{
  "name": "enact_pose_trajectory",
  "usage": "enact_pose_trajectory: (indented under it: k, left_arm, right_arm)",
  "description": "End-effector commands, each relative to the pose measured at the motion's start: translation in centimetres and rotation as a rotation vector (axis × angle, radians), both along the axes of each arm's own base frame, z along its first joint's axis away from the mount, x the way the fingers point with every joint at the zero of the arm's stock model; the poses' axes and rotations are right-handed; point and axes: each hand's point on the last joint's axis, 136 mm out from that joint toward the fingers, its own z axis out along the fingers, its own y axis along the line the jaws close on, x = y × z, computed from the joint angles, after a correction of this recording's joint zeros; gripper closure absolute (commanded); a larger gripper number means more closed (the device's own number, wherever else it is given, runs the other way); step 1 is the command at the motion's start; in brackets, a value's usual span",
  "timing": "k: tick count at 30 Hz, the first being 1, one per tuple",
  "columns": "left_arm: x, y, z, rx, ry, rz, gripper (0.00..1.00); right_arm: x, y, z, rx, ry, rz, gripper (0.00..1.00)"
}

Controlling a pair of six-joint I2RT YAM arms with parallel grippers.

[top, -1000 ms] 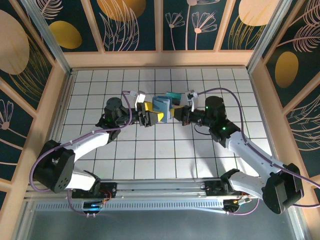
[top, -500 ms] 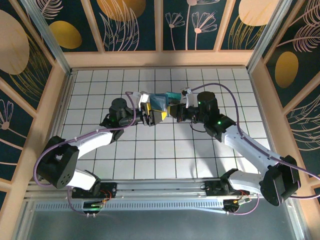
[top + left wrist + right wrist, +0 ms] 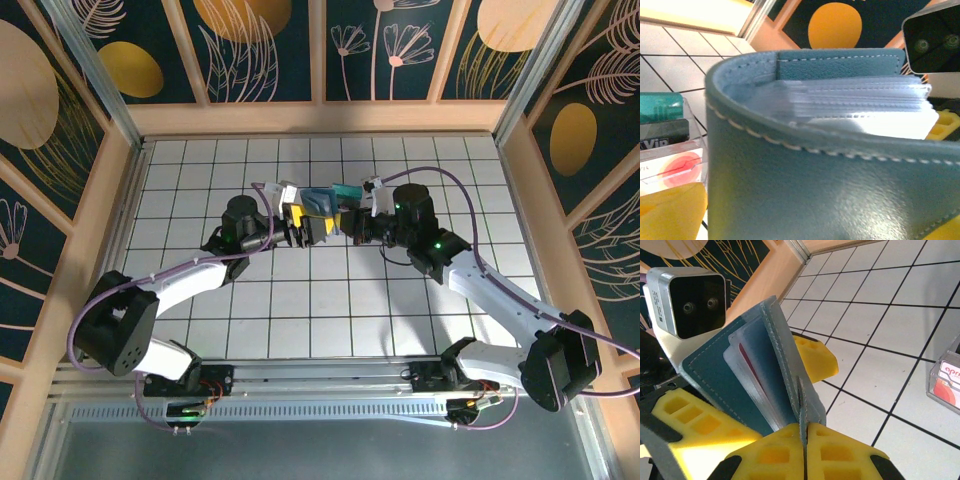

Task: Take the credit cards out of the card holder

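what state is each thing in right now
holder: open, upright, pinched by one panel
sleeves: stacked inside the holder
card: tucked in a sleeve, not pulled out
right gripper: shut on the holder's panel edge
left gripper: open, fingers either side of the holder
clear case: on the table, holding cards
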Motion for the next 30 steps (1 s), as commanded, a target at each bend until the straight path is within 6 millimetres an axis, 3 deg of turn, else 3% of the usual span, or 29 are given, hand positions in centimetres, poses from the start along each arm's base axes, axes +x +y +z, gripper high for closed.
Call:
enact_pose_trajectory:
  k: [1,10,17,30]
  left_arm:
    - [0.5,0.1,1.5,0.002,-0.039,0.028,0.07]
    - [0.1,0.0,2.2,-0.014,-0.055,0.006,0.3]
    - [-0.2,0.1,2.8,-0.026,-0.072,-0.004,0.4]
    - [-0.8,0.1,3.7,-0.03,-0.104,-0.019,0.39]
  right_arm:
    - [-0.3,0.1,2.6,0.05,-0.065,-0.004,1.0]
    - [-0.3,0.0,2.5,0.049,-0.07,-0.013,1.0]
    - [-0.3,0.1,2.6,0.054,-0.071,-0.006,1.0]
    - [-0.2,0.1,2.6,0.051,-0.073,-0.007,1.0]
